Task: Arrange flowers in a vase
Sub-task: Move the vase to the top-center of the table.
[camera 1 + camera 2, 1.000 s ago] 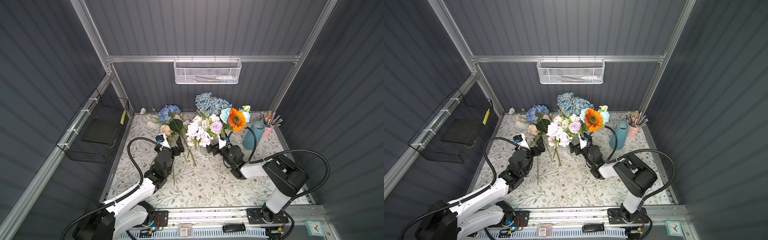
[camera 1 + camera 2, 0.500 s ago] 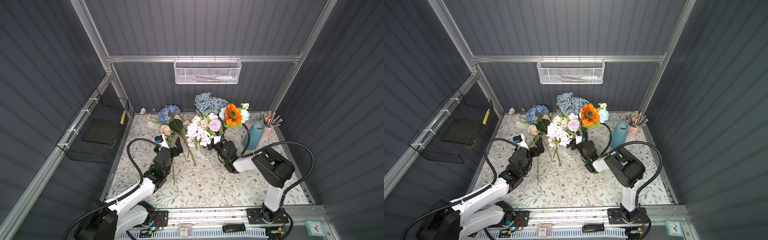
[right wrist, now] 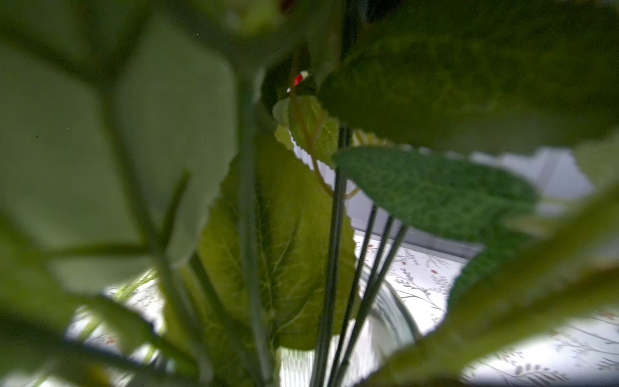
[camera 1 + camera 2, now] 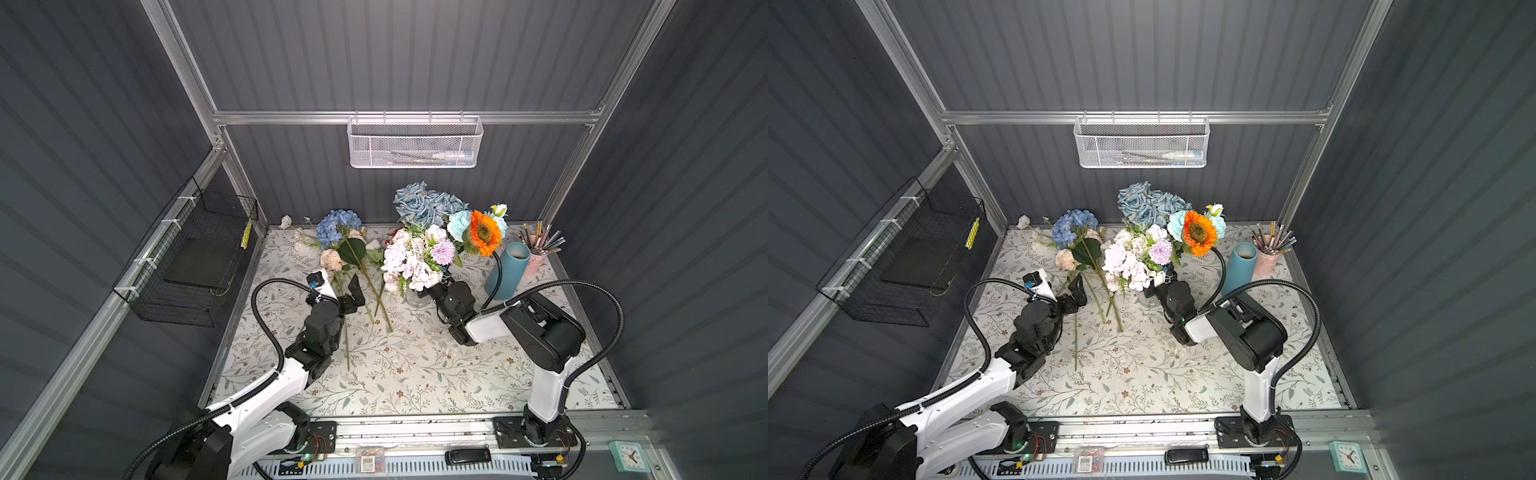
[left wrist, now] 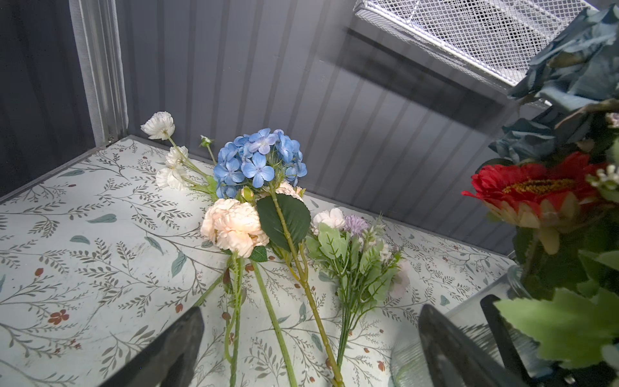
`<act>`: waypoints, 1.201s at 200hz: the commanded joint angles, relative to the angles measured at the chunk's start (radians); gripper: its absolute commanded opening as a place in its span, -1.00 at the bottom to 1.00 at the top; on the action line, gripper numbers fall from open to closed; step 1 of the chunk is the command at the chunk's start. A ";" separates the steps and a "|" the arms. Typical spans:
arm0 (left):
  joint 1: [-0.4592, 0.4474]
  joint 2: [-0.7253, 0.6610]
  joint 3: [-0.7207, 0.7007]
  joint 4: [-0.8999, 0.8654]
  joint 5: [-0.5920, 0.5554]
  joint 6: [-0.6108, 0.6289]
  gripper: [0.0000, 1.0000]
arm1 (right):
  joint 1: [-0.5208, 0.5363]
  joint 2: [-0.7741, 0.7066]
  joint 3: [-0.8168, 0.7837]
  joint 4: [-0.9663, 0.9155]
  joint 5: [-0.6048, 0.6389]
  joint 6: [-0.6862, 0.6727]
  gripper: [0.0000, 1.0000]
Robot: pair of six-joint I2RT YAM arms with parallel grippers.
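Arms: left one reaches out from the front rail with its elbow bent. The left hand point(image 4: 345, 293) is well above the surface point(image 4: 415, 374) with its dark fingers point(image 5: 167, 351) spread wide. It holds nothing; loose stems lie well below the fingers. Right arm is folded at the elbow, forearm pointing left to the vase. The right hand point(image 4: 436, 291) is pushed in under the blooms at the vase point(image 4: 415, 298). Its fingertips are hidden by petals in both top views, and the right wrist view is all blurred leaves and thin dark stems. Cannot tell how wide it stands or whether it grips anything.

Vase is clear glass, round and upright, around mid-surface. Surface is a pale sheet printed with leafy sprigs.

Flowers in the vase, fabric-looking:
- dusty-blue roses point(image 4: 424, 203), tallest, at the back
- orange sunflower point(image 4: 484, 232), tilted out on the right
- pale aqua rose point(image 4: 459, 222), just beside the sunflower
- white-pink cluster point(image 4: 409, 262) in front, with a lilac pompom point(image 4: 442, 251)
- red sunflower point(image 5: 532, 187), low in the bunch

Flowers lying flat left of the vase, heads to the back wall, stems toward the left hand:
- blue hydrangea point(image 5: 259, 160), a round head of small florets with one broad leaf and a long knobbly stem
- cream-peach bloom point(image 5: 234, 224), ruffled
- white blooms point(image 5: 159, 125), near the back-left corner
- small leafy bunch point(image 5: 358, 254)

Blue cylinder point(image 4: 509, 270) and pink cup of pencils point(image 4: 538, 255) stand back right.
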 commanded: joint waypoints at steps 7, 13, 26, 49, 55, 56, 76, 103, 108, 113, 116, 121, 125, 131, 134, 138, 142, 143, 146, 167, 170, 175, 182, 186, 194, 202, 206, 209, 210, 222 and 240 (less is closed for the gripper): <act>0.007 -0.011 -0.016 0.014 -0.013 0.002 0.99 | -0.052 -0.024 -0.020 0.074 0.065 -0.054 -0.01; 0.007 -0.011 -0.015 0.016 -0.013 0.003 0.99 | -0.063 -0.026 -0.018 0.076 0.069 -0.063 -0.01; 0.007 -0.009 -0.017 0.017 -0.014 0.003 0.99 | -0.091 -0.023 -0.010 0.077 0.072 -0.075 0.00; 0.007 -0.011 -0.015 0.018 -0.012 0.005 0.99 | -0.140 0.000 0.022 0.092 0.068 -0.071 0.01; 0.007 -0.010 -0.015 0.019 -0.011 0.006 0.99 | -0.153 0.008 0.033 0.094 0.062 -0.069 0.02; 0.007 -0.011 -0.016 0.019 -0.011 0.006 0.99 | -0.155 0.010 0.036 0.095 0.061 -0.069 0.02; 0.007 -0.014 -0.017 0.017 -0.012 0.009 0.99 | -0.187 0.046 0.099 0.078 0.038 -0.065 0.03; 0.007 -0.018 -0.013 0.008 -0.017 0.013 0.99 | -0.219 0.102 0.184 0.069 0.019 -0.062 0.05; 0.007 -0.020 -0.014 0.006 -0.018 0.013 0.99 | -0.225 0.113 0.196 0.071 0.017 -0.059 0.06; 0.007 -0.023 -0.016 0.006 -0.019 0.012 0.99 | -0.231 0.123 0.208 0.074 0.017 -0.056 0.06; 0.007 -0.024 -0.016 0.004 -0.020 0.013 0.99 | -0.235 0.130 0.215 0.075 0.014 -0.056 0.07; 0.007 -0.028 -0.017 0.004 -0.021 0.013 0.99 | -0.243 0.141 0.228 0.076 0.010 -0.050 0.07; 0.006 -0.029 -0.017 0.002 -0.020 0.014 0.99 | -0.249 0.150 0.239 0.076 0.007 -0.047 0.07; 0.007 -0.029 -0.017 0.000 -0.020 0.013 0.99 | -0.255 0.162 0.251 0.075 0.000 -0.038 0.08; 0.007 -0.029 -0.017 0.001 -0.021 0.015 0.99 | -0.259 0.169 0.260 0.075 -0.004 -0.036 0.09; 0.007 -0.030 -0.017 0.000 -0.022 0.016 0.99 | -0.263 0.177 0.270 0.073 -0.011 -0.033 0.10; 0.007 -0.029 -0.017 -0.001 -0.022 0.016 0.99 | -0.267 0.183 0.280 0.068 -0.012 -0.033 0.10; 0.007 -0.029 -0.017 -0.002 -0.022 0.017 0.99 | -0.266 0.185 0.283 0.067 -0.013 -0.033 0.10; 0.007 -0.029 -0.016 -0.002 -0.021 0.017 0.99 | -0.267 0.188 0.291 0.063 -0.014 -0.035 0.11; 0.007 -0.029 -0.013 -0.006 -0.021 0.017 0.99 | -0.275 0.211 0.333 0.043 -0.029 -0.042 0.19; 0.007 -0.029 -0.014 -0.005 -0.022 0.017 0.99 | -0.276 0.213 0.338 0.041 -0.032 -0.041 0.20; 0.007 -0.030 -0.012 -0.006 -0.021 0.017 0.99 | -0.276 0.215 0.343 0.036 -0.037 -0.041 0.22; 0.007 -0.030 -0.012 -0.006 -0.021 0.017 0.99 | -0.276 0.215 0.348 0.031 -0.044 -0.038 0.24; 0.007 -0.031 -0.012 -0.006 -0.021 0.018 0.99 | -0.277 0.215 0.350 0.027 -0.048 -0.036 0.25; 0.007 -0.033 -0.012 -0.006 -0.020 0.016 1.00 | -0.277 0.210 0.349 0.017 -0.056 -0.031 0.29; 0.007 -0.035 -0.012 -0.005 -0.020 0.017 0.99 | -0.276 0.201 0.344 0.002 -0.061 -0.021 0.34; 0.007 -0.035 -0.012 -0.005 -0.020 0.019 0.99 | -0.276 0.197 0.341 -0.003 -0.065 -0.016 0.37; 0.007 -0.037 -0.012 -0.006 -0.021 0.019 0.99 | -0.277 0.192 0.337 -0.008 -0.067 -0.012 0.39; 0.007 -0.037 -0.012 -0.006 -0.022 0.019 0.99 | -0.277 0.192 0.336 -0.008 -0.067 -0.011 0.40; 0.007 -0.039 -0.012 -0.006 -0.021 0.019 0.99 | -0.275 0.181 0.317 -0.003 -0.071 0.000 0.50; 0.007 -0.035 -0.009 -0.004 -0.017 0.019 0.99 | -0.275 0.165 0.283 0.005 -0.071 0.009 0.83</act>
